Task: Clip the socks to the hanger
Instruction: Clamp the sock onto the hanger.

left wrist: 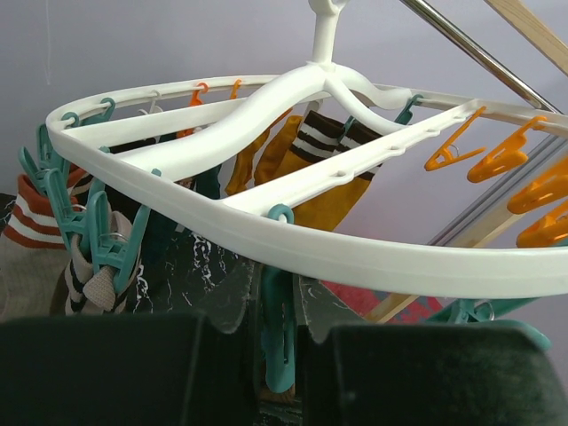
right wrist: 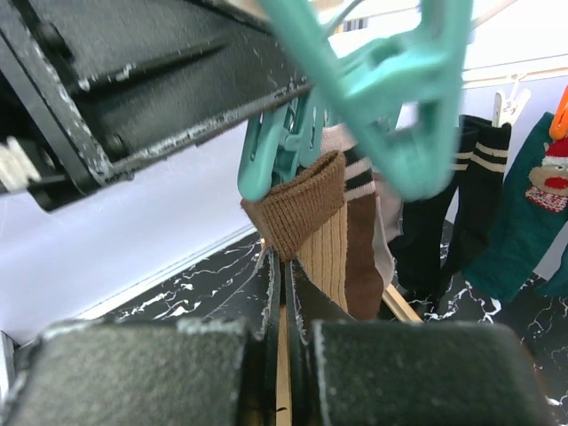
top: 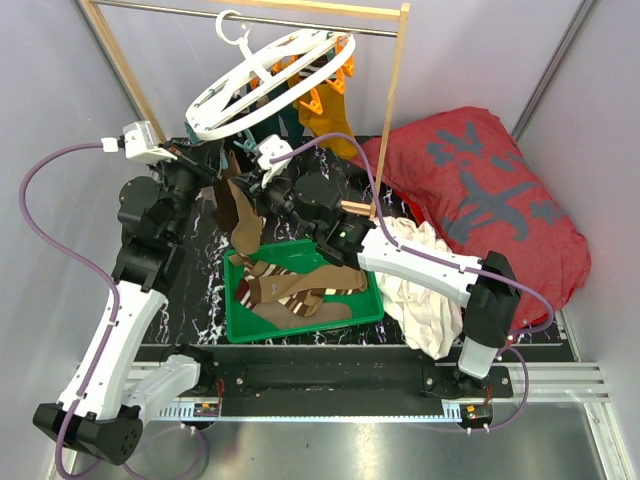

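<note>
As you look down from above, your stock stands as follows.

1. hanger [left wrist: 355, 253]: at 12 o'clock over the tabletop [top: 195, 295], tilted, its hook at the metal rod [top: 160, 9] of the wooden rack [top: 397, 110]. You have orange clips [left wrist: 497, 155] along one side and teal ones along the other.
2. mustard socks [left wrist: 333, 195]: dark and cream stripes at the cuff, hanging from the hanger's far side. Dark socks [right wrist: 426, 240] and a green sock [right wrist: 541, 204] hang from it too.
3. teal clip [left wrist: 277, 355]: hanging from the hanger's near rim.
4. brown sock [right wrist: 297, 200]: hanging below that near rim, at 11 o'clock of the green tray [top: 233, 310], ribbed cuff uppermost and right against a teal clip.
5. socks [top: 300, 290]: a brown and striped heap lying in the green tray, at 6 o'clock of the hanger, near your arm bases.
6. your left jaws: nearly together, clamped on the teal clip.
7. your right jaws: together, nipping the lower edge of the brown sock's cuff at their tips, just beneath the clip.
8. red cushion [top: 480, 190]: at 3 o'clock of the tray.
9. white cloth [top: 420, 290]: bunched between cushion and tray, under your right arm.
</note>
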Available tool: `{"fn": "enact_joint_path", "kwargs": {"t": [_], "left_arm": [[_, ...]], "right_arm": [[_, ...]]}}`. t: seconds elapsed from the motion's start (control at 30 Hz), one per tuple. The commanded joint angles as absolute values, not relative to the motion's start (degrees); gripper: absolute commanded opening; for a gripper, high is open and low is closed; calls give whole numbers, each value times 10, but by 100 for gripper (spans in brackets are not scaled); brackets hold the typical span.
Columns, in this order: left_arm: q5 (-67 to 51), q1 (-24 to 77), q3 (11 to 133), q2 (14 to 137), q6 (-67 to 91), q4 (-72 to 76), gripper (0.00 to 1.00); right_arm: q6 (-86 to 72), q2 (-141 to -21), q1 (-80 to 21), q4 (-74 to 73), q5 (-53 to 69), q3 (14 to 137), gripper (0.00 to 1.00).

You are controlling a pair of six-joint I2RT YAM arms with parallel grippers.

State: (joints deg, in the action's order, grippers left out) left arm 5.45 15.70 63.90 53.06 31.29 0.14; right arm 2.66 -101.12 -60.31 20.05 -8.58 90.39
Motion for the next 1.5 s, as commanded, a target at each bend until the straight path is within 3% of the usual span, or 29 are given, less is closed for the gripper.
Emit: {"fn": "enact_joint_path", "kwargs": {"t": [0.0,1.4,1.47], "left_arm": [[76,167,622,538,302,-61,0],[104,198,615,541,265,-49,0],[104,199,615,541,264,-49,4]], "right_arm": [[17,-1019,-600,205,-98,938,0],[-31,-1020,-601,212,-69,970,0],[-30,-1018,-601,214,-71,970,0]]}}
